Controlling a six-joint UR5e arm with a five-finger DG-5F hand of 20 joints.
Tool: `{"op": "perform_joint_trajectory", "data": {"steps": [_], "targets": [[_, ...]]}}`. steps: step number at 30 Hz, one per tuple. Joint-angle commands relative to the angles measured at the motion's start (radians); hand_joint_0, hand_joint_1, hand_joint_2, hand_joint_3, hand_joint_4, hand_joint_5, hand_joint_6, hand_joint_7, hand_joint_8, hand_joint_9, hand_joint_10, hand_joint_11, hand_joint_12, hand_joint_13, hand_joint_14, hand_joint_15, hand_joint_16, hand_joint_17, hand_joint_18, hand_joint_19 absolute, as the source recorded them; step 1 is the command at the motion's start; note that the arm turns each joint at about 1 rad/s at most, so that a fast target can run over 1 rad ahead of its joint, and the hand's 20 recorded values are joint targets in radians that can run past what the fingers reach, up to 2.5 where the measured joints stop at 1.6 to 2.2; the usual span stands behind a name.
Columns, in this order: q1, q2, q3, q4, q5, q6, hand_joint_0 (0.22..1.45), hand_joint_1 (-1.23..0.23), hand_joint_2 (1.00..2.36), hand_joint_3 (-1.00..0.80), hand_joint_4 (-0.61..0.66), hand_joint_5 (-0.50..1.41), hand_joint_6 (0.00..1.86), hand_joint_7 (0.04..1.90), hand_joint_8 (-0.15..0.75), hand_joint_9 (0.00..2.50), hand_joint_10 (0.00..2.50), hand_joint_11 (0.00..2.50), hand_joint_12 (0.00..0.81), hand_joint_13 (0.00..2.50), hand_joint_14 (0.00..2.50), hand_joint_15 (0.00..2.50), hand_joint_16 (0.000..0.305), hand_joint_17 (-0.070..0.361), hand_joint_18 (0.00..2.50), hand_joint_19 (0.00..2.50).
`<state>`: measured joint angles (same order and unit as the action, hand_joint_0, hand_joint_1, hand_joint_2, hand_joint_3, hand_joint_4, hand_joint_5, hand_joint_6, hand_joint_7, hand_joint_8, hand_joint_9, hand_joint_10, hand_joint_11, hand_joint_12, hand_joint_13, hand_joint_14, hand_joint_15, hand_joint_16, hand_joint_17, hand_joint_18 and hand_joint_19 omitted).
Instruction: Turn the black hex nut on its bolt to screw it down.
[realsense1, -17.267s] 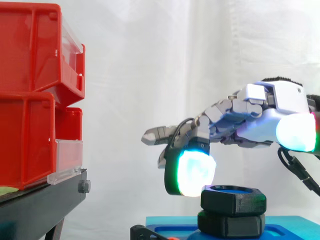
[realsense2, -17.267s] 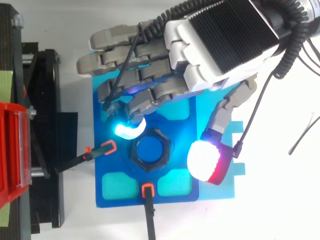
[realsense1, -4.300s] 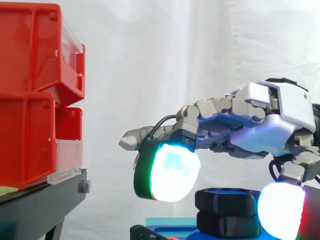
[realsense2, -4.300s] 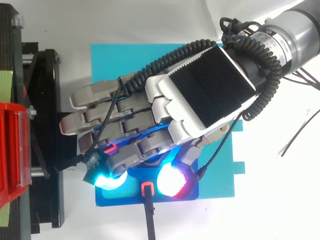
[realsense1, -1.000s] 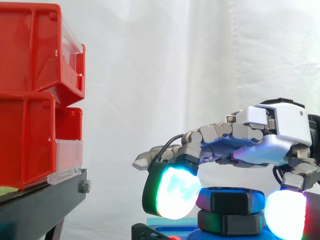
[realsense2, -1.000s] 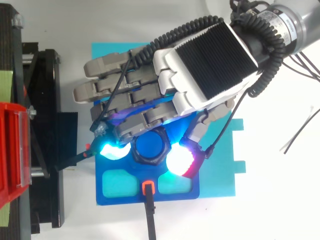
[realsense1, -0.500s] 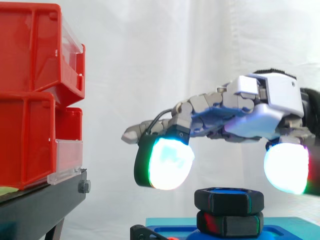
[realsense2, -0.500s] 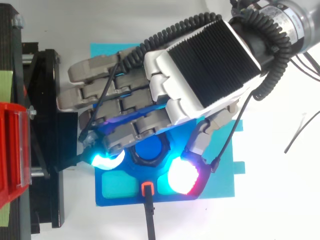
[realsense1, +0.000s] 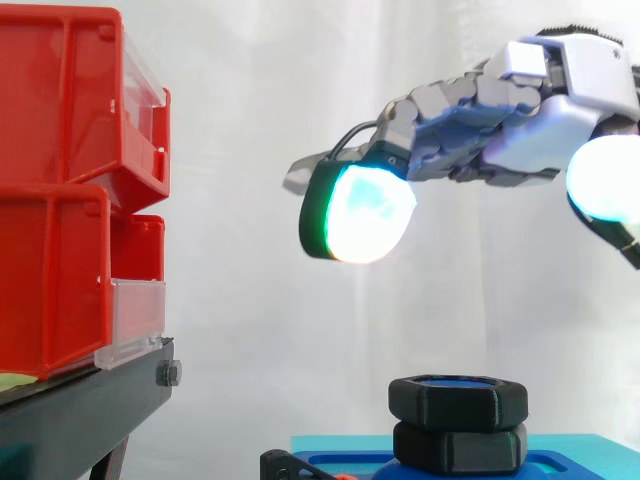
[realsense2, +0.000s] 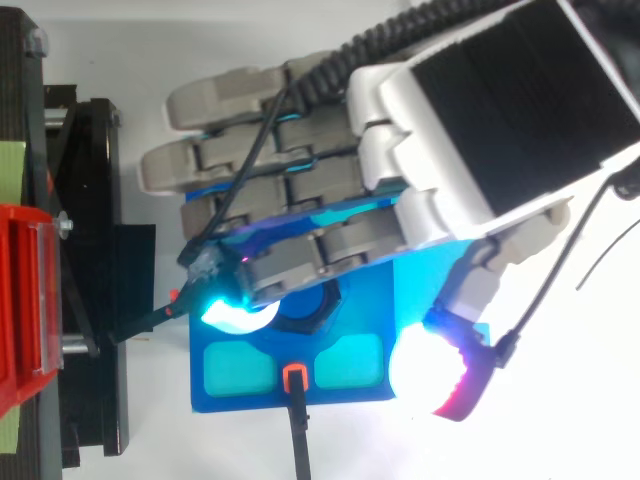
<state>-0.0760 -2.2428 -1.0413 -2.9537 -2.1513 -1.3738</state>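
Holds the hand (realsense1: 545, 105) well clear above the black hex nut (realsense1: 458, 401), with the fingers (realsense1: 450, 105) loosely extended, spread wide and gripping nothing. Places the nut straight below, under the span between the glowing pads, threaded on its blue bolt (realsense1: 447, 381) over a second black hex piece (realsense1: 460, 448) on the blue base (realsense1: 575, 447). Looks chunky and matt, six flat faces, axis upright. Draws the hand up and away from the flats.
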Motion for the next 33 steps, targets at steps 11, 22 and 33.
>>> {"op": "perform_joint_trajectory", "data": {"steps": [11, 22, 33], "targets": [[0.007, 0.242, -0.306, 0.039, 0.111, -0.027, 0.41, -0.43, 1.00, -0.50, 0.18, -0.23, 0.50, 0.59, 0.281, 0.25, 0.00, 0.09, 0.385, 0.02, 0.00, 0.00, 0.052, 0.116, 0.00, 0.13], [0.019, 0.436, -0.583, 0.137, 0.242, -0.007, 0.42, -0.45, 1.00, -0.50, 0.27, -0.23, 0.50, 0.50, 0.256, 0.18, 0.00, 0.00, 0.381, 0.00, 0.00, 0.00, 0.054, 0.122, 0.00, 0.13], [0.031, 0.428, -0.612, 0.150, 0.283, 0.091, 0.42, -0.47, 1.00, -0.50, 0.09, -0.22, 0.50, 0.50, 0.229, 0.11, 0.00, 0.00, 0.373, 0.00, 0.00, 0.00, 0.053, 0.120, 0.00, 0.14]]}}
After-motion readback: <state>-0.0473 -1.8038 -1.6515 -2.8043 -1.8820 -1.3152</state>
